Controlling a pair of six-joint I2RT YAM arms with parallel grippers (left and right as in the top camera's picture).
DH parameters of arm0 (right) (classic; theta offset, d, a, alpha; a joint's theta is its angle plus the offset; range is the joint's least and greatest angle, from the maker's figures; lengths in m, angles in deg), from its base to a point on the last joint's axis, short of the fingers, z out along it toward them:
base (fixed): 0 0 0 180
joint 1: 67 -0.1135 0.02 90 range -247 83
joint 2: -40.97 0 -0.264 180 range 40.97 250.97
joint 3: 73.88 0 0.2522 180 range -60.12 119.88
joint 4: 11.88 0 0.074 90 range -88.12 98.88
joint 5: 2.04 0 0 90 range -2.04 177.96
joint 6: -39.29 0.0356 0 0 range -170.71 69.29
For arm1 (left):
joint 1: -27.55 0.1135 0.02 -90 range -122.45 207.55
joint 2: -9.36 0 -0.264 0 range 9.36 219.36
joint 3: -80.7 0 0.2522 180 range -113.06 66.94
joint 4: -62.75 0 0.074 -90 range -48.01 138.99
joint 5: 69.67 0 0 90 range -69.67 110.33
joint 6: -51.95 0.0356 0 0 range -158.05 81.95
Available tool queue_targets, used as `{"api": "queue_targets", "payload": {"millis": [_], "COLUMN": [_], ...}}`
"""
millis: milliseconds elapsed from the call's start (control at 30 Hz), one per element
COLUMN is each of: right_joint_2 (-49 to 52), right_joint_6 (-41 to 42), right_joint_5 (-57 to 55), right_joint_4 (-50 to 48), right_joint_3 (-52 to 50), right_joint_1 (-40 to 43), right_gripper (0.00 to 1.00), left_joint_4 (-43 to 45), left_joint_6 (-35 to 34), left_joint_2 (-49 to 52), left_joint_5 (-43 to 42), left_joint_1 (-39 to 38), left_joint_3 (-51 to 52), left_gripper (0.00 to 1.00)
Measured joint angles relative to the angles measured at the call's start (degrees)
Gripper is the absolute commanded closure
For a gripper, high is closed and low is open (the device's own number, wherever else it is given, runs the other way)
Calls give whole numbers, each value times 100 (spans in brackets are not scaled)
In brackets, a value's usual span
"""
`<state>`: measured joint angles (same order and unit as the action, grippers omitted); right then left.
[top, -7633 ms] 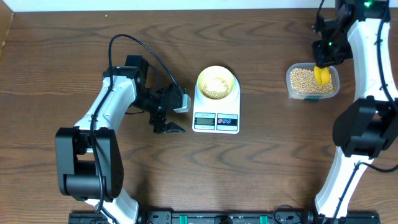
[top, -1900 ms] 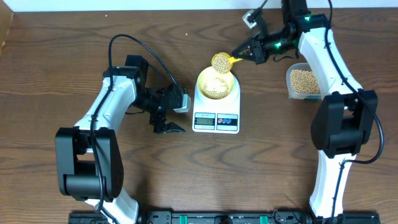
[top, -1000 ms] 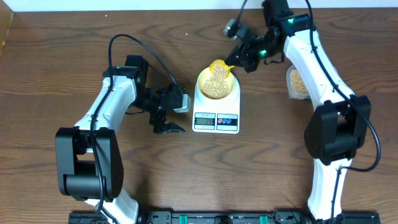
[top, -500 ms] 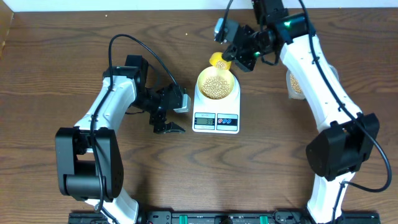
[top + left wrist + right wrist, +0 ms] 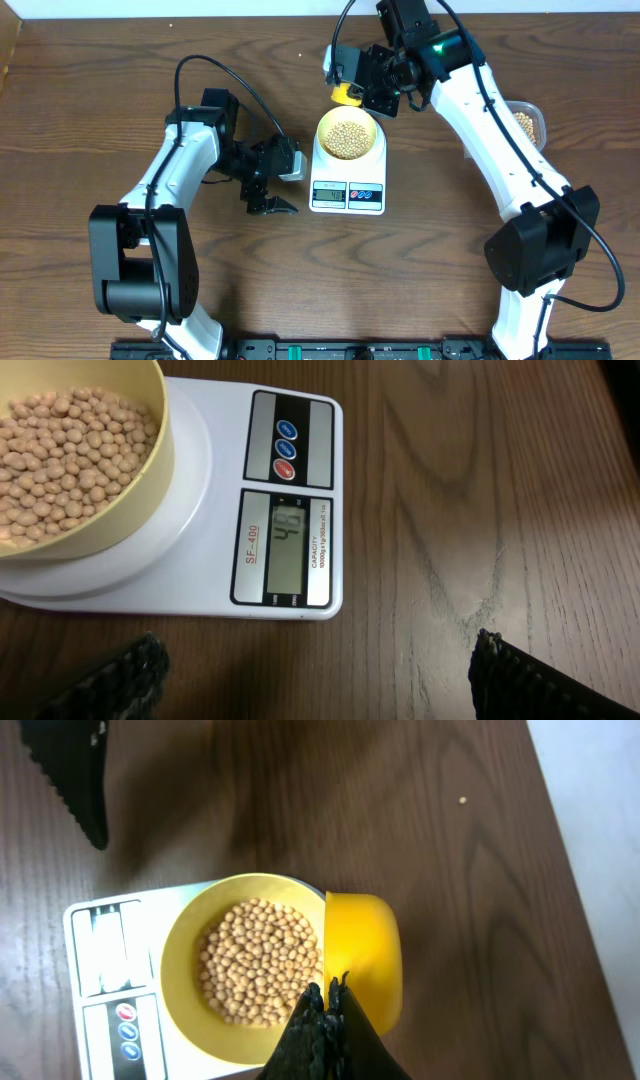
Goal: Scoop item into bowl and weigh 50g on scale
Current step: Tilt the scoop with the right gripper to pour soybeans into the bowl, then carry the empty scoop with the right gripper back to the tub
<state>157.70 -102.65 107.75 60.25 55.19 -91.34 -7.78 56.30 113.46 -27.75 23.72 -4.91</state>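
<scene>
- Overhead, the scale (image 5: 348, 190) sat on the brown wooden table (image 5: 430, 270) between the two arms, with the pale-yellow bowl (image 5: 372, 127) centred on its platform.
- Tan beans (image 5: 348, 137) lay in a loose layer in the bowl, covering its floor.
- The right gripper (image 5: 368, 92) reached in from the far side of the scale, its jaws clamped tight on the handle of a yellow scoop (image 5: 346, 95).
- In the right wrist view the scoop's cup lay on its side, just beside the bowl's rim; whether the two touched could not be told, nor could the inside of the cup be seen.
- One stray bean (image 5: 463, 800) lay alone on the table in that view, well apart from the bowl.
- The left gripper (image 5: 272, 178) sat low by the left side of the scale, holding nothing; the left wrist view showed its fingertips (image 5: 135, 672) spread wide.
- The display (image 5: 287, 550) showed two digits; the first looked like a 4 and the second like an 8.
- Two blue buttons and one red one sat beside the display.
- A clear tub (image 5: 530, 122) with more beans stood at the right, partly hidden behind the right arm.
</scene>
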Motion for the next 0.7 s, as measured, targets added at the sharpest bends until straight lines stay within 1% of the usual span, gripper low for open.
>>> {"api": "queue_targets", "payload": {"millis": [167,333,533,700], "right_joint_2": [0,0,0,0], "right_joint_6": [-39,-28,345,590], "right_joint_5": [94,551,859,925], "right_joint_4": [-203,-280,-688,-726], "right_joint_3": [0,0,0,0], "right_joint_1": [55,271,605,916], "right_gripper": [99,99,99,99], "left_joint_4": [0,0,0,0], "left_joint_6": [0,0,0,0], "left_joint_2": [0,0,0,0], "left_joint_5": [0,0,0,0], "left_joint_1": [0,0,0,0], "left_joint_3": [0,0,0,0], "left_gripper": [2,2,2,2]}}
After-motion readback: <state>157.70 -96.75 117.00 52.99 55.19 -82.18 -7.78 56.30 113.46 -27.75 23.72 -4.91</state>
